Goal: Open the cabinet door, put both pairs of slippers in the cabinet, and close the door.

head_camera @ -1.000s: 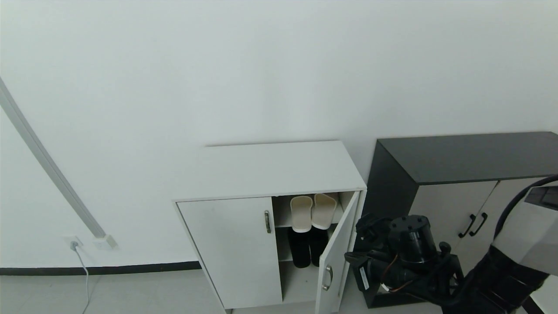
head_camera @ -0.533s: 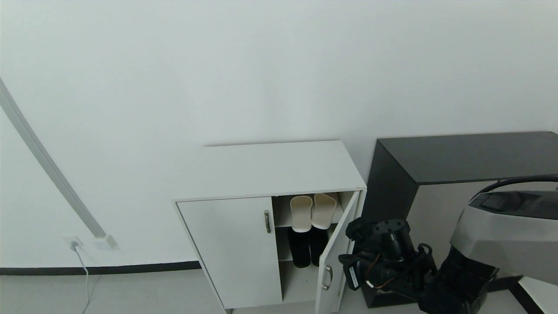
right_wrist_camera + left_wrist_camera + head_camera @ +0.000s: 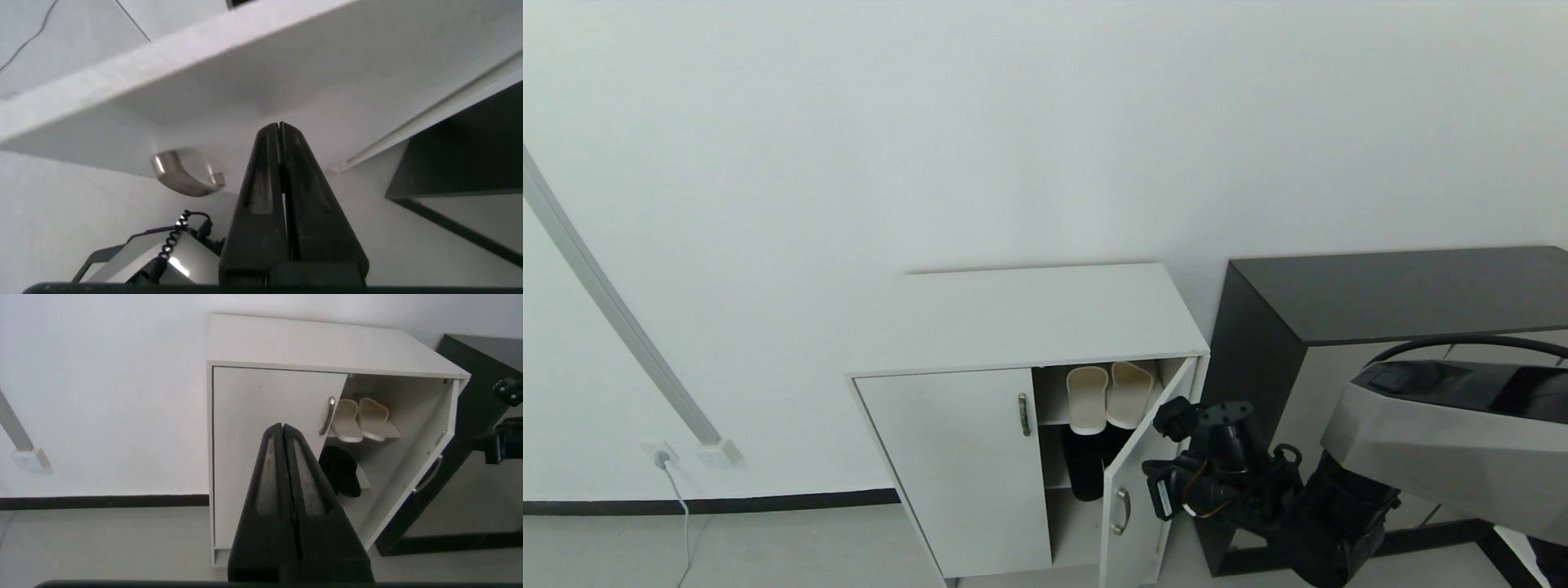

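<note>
1. Well, the white cabinet [image 3: 1029, 318] stands against the wall, its left door [image 3: 956, 465] flat shut and its right door [image 3: 1143, 482] swung partly out at an angle.
2. Through the gap, the cream slippers [image 3: 1109, 396] lie side by side on the upper shelf, their ends at the shelf's front edge.
3. The black slippers [image 3: 1086, 474] sit on the shelf just below, also together, with the slanted door hiding part of them from the head view.
4. The right gripper [image 3: 280, 131] has its fingers pressed together. Its tip rests against the outer face of the right door, just beside that door's metal handle [image 3: 188, 171].
5. From the head view, the right arm comes in low from the right and crosses in front of the dark cabinet [image 3: 1380, 294], which stands just beside the white one.
6. The left gripper [image 3: 283, 429] also has its fingers closed together and holds nothing. It hangs well back from the cabinet, pointing at the closed left door.
7. The left door's handle [image 3: 1023, 414] sits upright by that door's inner edge, next to the opening.
8. Off to the left, a wall socket [image 3: 662, 453] with a cable plugged in sits low on the wall, below a slanting grey cable duct [image 3: 605, 302].
</note>
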Tool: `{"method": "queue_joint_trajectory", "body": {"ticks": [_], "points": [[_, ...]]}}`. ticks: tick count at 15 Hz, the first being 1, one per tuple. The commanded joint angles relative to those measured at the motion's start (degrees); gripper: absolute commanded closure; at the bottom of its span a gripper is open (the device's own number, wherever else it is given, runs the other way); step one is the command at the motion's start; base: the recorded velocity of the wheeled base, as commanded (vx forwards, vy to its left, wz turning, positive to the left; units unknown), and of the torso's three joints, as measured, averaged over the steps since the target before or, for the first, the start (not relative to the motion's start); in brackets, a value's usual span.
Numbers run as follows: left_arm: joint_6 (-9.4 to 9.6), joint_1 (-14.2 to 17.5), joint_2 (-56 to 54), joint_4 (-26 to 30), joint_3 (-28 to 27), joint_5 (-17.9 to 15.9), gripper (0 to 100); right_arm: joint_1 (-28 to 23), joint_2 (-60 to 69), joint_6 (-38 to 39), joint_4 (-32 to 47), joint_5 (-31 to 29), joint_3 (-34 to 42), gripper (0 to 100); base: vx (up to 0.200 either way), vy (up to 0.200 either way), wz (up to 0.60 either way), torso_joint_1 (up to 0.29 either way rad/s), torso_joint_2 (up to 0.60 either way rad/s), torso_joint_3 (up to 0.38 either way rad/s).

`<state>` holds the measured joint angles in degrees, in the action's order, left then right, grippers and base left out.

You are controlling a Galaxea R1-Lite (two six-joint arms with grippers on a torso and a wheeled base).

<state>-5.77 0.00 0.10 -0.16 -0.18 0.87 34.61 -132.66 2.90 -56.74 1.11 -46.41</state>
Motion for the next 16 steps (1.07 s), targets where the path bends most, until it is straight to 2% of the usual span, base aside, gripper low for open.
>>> {"method": "queue_joint_trajectory", "body": {"ticks": [1, 6, 8, 10, 16], "points": [[-0.03, 0.00, 0.08, -0.02, 0.01, 0.01, 100, -0.42, -1.46, 0.00, 0.05, -0.05, -1.58, 100, 0.000, 0.000, 0.00, 0.000, 0.00, 0.000], [-0.03, 0.09, -0.01, -0.02, 0.01, 0.01, 100, -1.56, -2.43, 0.88, 2.24, -1.11, -5.80, 100, 0.000, 0.000, 0.00, 0.000, 0.00, 0.000], [-0.03, 0.09, 0.08, -0.02, 0.01, 0.01, 100, -1.56, -4.01, 2.11, 6.81, -6.03, -11.16, 100, 0.000, 0.000, 0.00, 0.000, 0.00, 0.000], [-0.03, 0.00, 0.08, -0.02, 0.01, 0.01, 100, -1.56, -5.24, 2.28, 9.10, -8.23, -14.23, 100, 0.000, 0.000, 0.00, 0.000, 0.00, 0.000], [-0.03, 0.09, 0.08, -0.02, 0.01, 0.01, 100, -2.27, -8.14, 2.37, 12.17, -11.83, -20.74, 100, 0.000, 0.000, 0.00, 0.000, 0.00, 0.000]]}}
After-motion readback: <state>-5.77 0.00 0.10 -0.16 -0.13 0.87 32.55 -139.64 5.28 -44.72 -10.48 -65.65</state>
